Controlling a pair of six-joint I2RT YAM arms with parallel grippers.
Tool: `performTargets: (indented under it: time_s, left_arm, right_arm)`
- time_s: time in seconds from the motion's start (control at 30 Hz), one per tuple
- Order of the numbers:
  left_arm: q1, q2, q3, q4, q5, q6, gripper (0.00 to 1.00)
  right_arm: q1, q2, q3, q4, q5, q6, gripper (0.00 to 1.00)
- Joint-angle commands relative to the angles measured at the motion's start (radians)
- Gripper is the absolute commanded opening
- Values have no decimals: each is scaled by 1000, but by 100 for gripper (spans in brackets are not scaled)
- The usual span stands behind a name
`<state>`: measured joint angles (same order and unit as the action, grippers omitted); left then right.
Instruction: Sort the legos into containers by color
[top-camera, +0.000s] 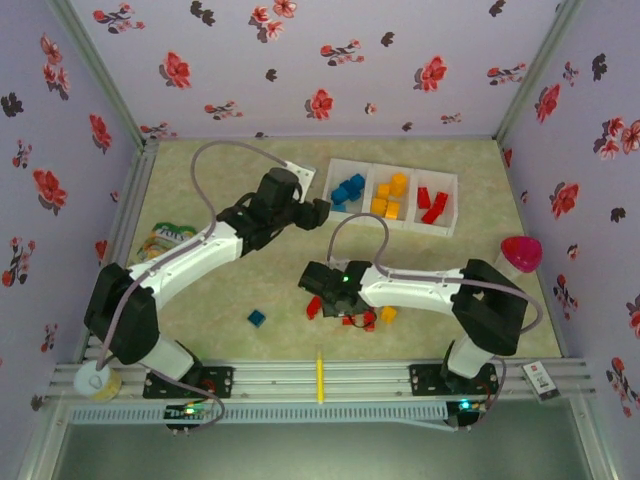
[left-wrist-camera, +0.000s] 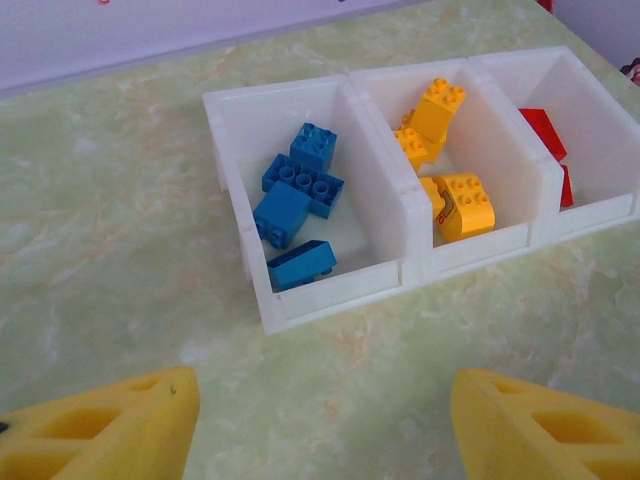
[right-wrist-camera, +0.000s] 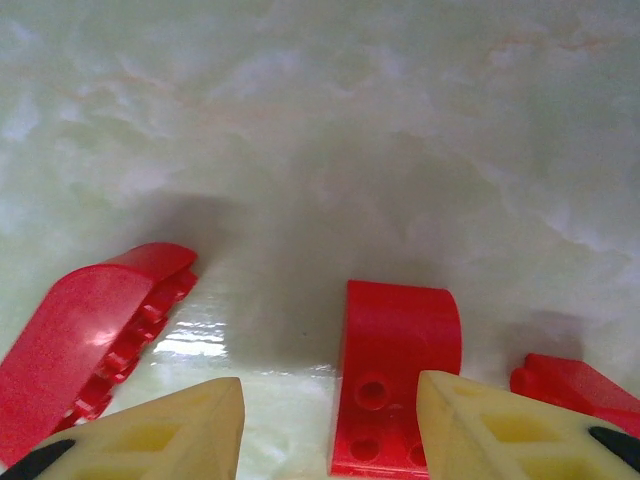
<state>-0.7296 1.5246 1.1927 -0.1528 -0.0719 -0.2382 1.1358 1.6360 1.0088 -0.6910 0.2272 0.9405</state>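
Three white bins stand at the back: the blue bin (left-wrist-camera: 330, 300) with several blue legos (left-wrist-camera: 300, 185), the yellow bin (left-wrist-camera: 480, 250) with yellow legos (left-wrist-camera: 462, 205), and the red bin (left-wrist-camera: 590, 215) with red legos (top-camera: 432, 205). My left gripper (left-wrist-camera: 320, 425) hovers open and empty just in front of the blue bin (top-camera: 349, 190). My right gripper (right-wrist-camera: 330, 430) is low over the table, open, with a red arched lego (right-wrist-camera: 395, 340) between its fingertips, close to the right finger (right-wrist-camera: 500, 430). A curved red piece (right-wrist-camera: 90, 340) lies left of it and another red piece (right-wrist-camera: 575, 390) lies to its right.
A loose blue lego (top-camera: 257, 318) lies front left of the right gripper (top-camera: 318, 285). An orange-yellow lego (top-camera: 388, 314) sits by the red cluster (top-camera: 358, 320). There is a pink object (top-camera: 521, 252) at the right, a green packet (top-camera: 165, 238) at the left and a tape roll (top-camera: 97, 380) at the front left.
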Motion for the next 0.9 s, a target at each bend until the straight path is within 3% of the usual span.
performTargets:
  time_s: [0.0,0.43,0.87]
  left_arm:
    - [12,-35,-23,6,-19,-15,67]
    - [16,-45,-24,2,-15,-20,68]
    - [16,-67,-27,-19,-15,-22,68]
  right_arm:
    - [13,15,34,-80,71,47,50]
    - [13,56,7,-67,46,76,54]
    - [13,78,-31,7,10,81,50]
